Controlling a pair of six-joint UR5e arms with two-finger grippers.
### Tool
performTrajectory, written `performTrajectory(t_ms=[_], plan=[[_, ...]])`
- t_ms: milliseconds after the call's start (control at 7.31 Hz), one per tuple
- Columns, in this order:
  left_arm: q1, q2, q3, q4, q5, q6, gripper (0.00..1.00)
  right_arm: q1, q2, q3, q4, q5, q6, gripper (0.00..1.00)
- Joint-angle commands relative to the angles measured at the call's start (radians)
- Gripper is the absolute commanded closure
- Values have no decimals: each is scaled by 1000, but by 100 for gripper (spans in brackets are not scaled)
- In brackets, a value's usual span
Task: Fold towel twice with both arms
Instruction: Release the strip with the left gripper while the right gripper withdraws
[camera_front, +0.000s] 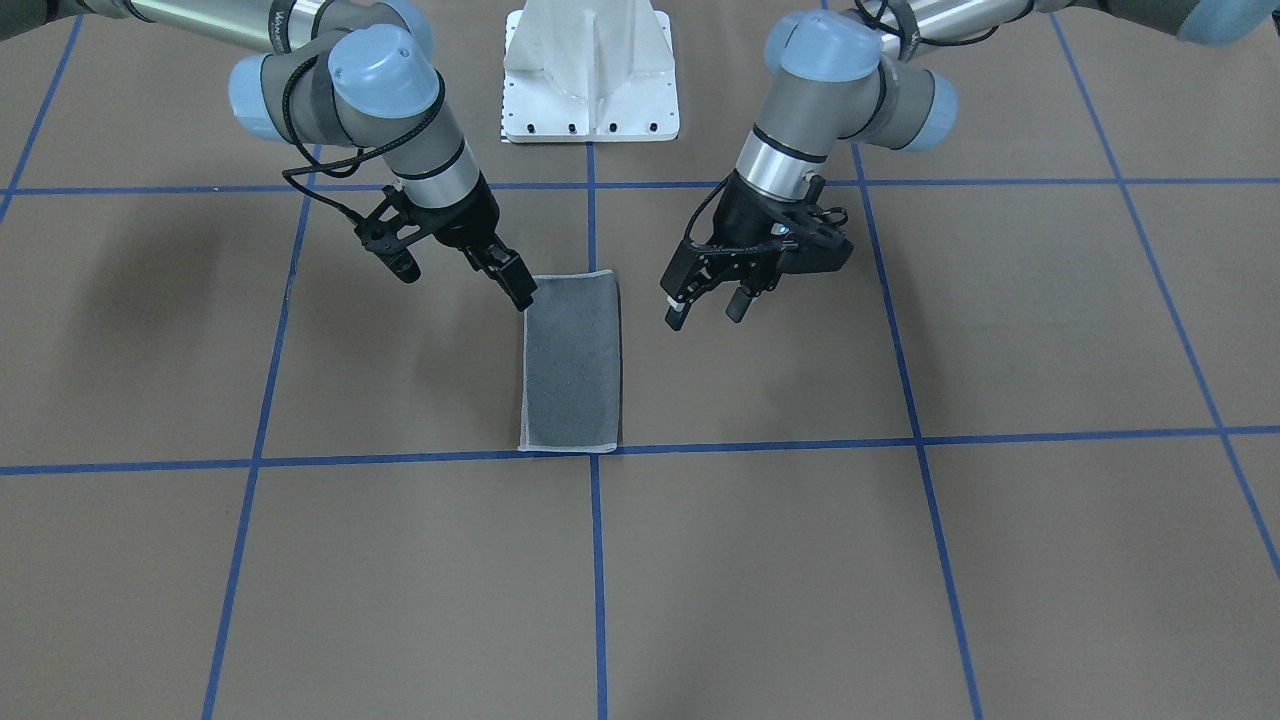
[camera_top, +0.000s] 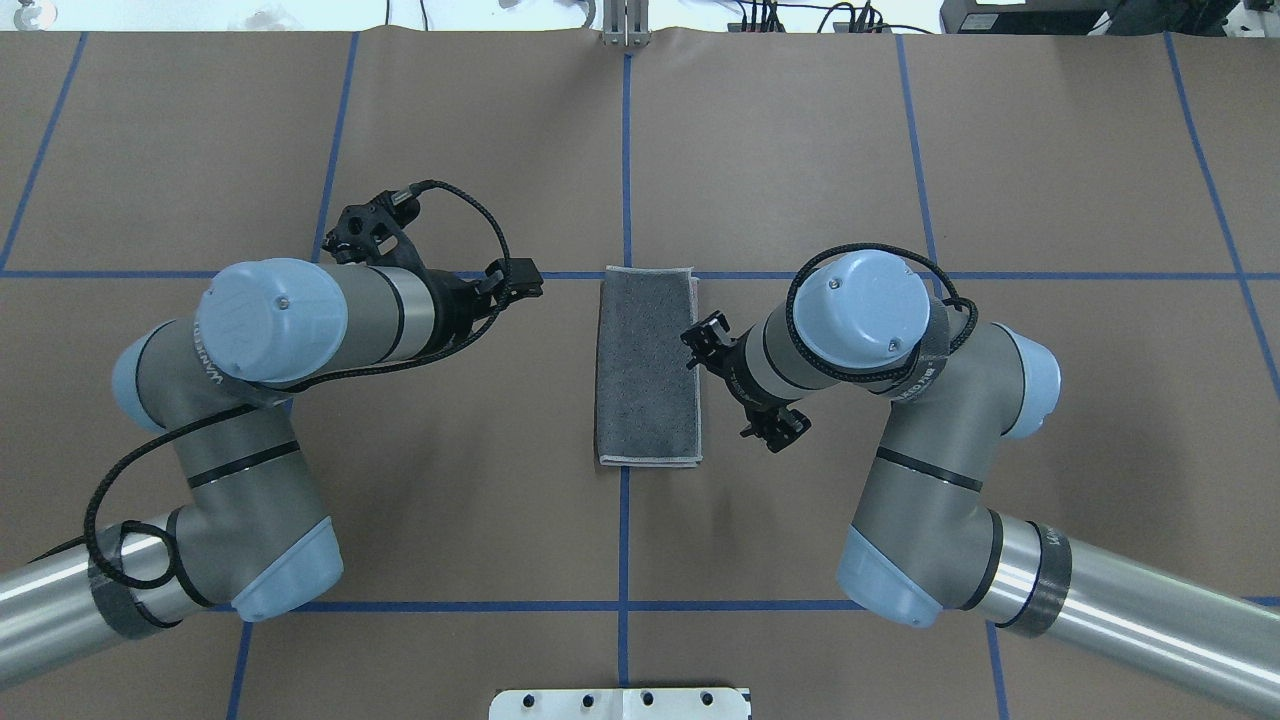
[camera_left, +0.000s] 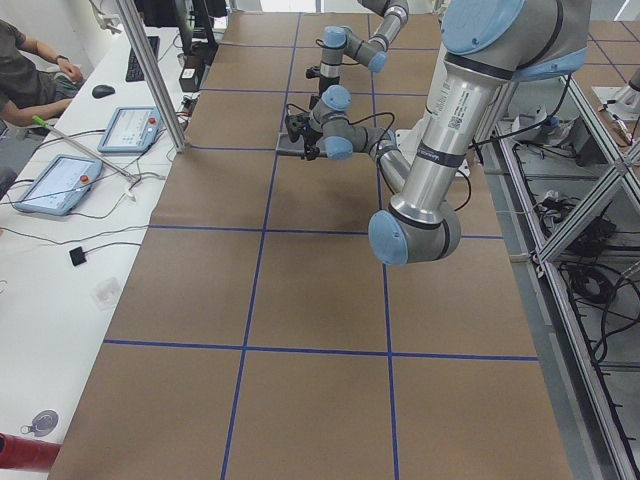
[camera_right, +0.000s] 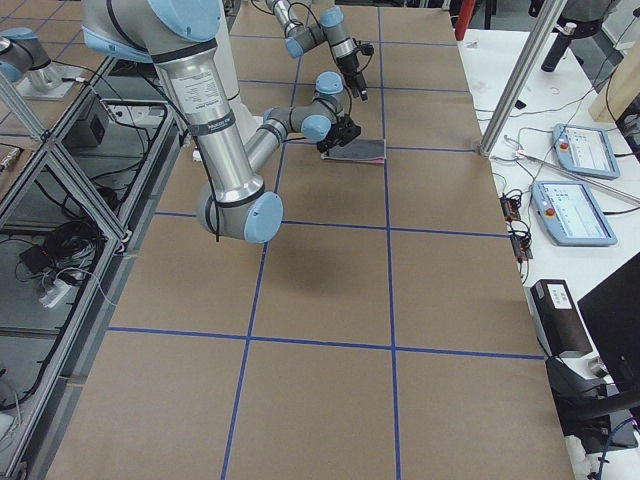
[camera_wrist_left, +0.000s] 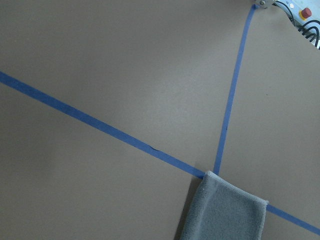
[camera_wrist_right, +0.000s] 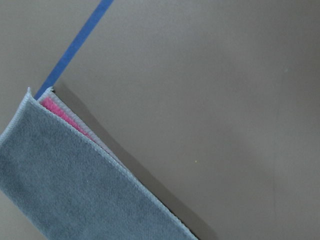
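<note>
Fold one is done on grey-pink terry towel; end corners must be gripped next. Black left gripper is held open, right gripper is open too.

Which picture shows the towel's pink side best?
The right wrist-mounted view: close up, the folded towel shows pink between its grey layers. Overhead, front-facing and left wrist views show only grey; side views show it tiny.

The towel lies flat at mid-table, folded once into a narrow strip, grey face up, with pink showing between its layers. The right gripper is near the towel's right edge. The left gripper, fingers spread, hangs just beside the towel.
</note>
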Motion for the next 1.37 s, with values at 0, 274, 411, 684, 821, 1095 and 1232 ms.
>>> performTrajectory(t_ms=[0, 274, 411, 684, 821, 1095, 1232], plan=[[2, 39, -44, 1, 0, -16, 0, -13, 14, -1, 1, -10, 109, 1], [13, 37, -31, 9, 1, -26, 0, -30, 30, -10, -1, -50, 175, 2], [37, 34, -33, 7, 1, -73, 1, -28, 29, -12, -1, -52, 178, 2], [103, 23, -33, 14, 10, -146, 1, 34, 14, -15, -6, -41, 98, 1], [134, 10, -30, 17, 12, -178, 3, 70, -2, -24, -7, -36, 14, 1], [163, -62, 45, 17, 15, -232, 12, 172, -5, -87, -6, 54, -94, 1], [163, -97, 92, 17, 13, -233, 16, 221, -29, -95, -4, 116, -167, 1]])
